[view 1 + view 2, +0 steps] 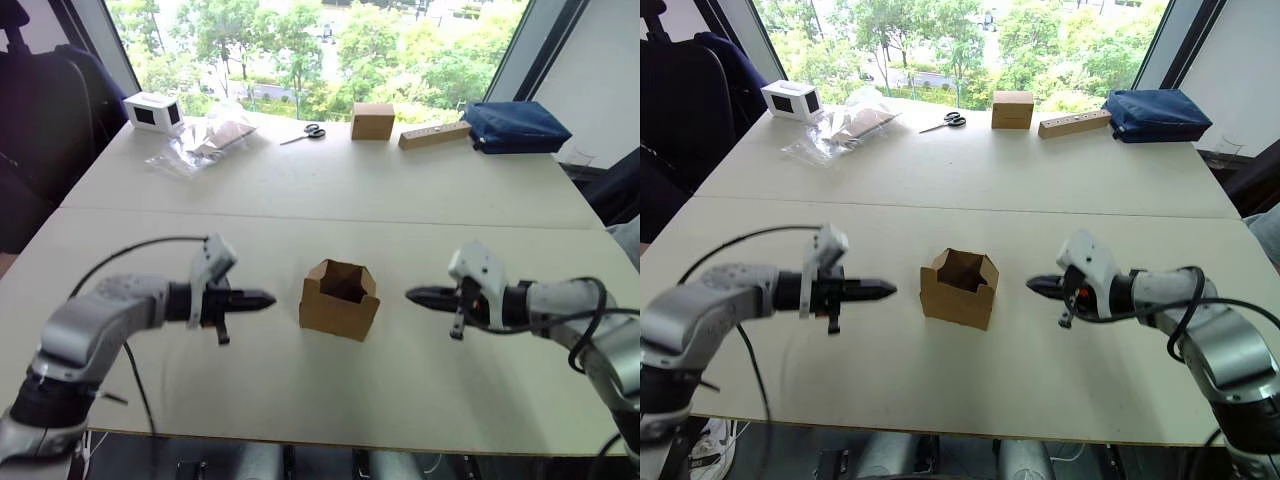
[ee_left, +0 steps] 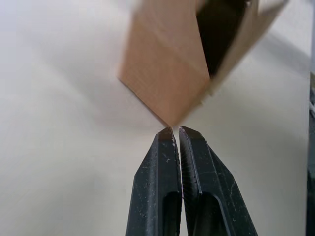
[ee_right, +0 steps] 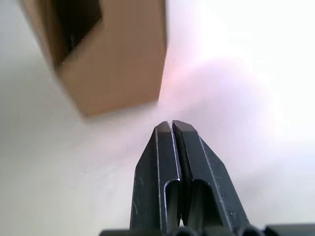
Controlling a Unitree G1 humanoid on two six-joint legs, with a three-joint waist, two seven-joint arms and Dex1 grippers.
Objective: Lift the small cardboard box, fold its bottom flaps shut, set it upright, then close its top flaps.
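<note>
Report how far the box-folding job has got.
Done, apparently: the small cardboard box stands upright on the table, so its bottom seems folded, though the underside is hidden. In hand: nothing; the left gripper and right gripper flank it, jaws shut, not touching. Left: the top flaps stand open and need closing.

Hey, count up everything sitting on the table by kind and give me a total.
Cardboard boxes: 2, the small cardboard box and the cube-like box
White box: 1
Plastic bags: 1
Scissors: 1
Wooden block: 1
Blue pouch: 1
Total: 7
</note>
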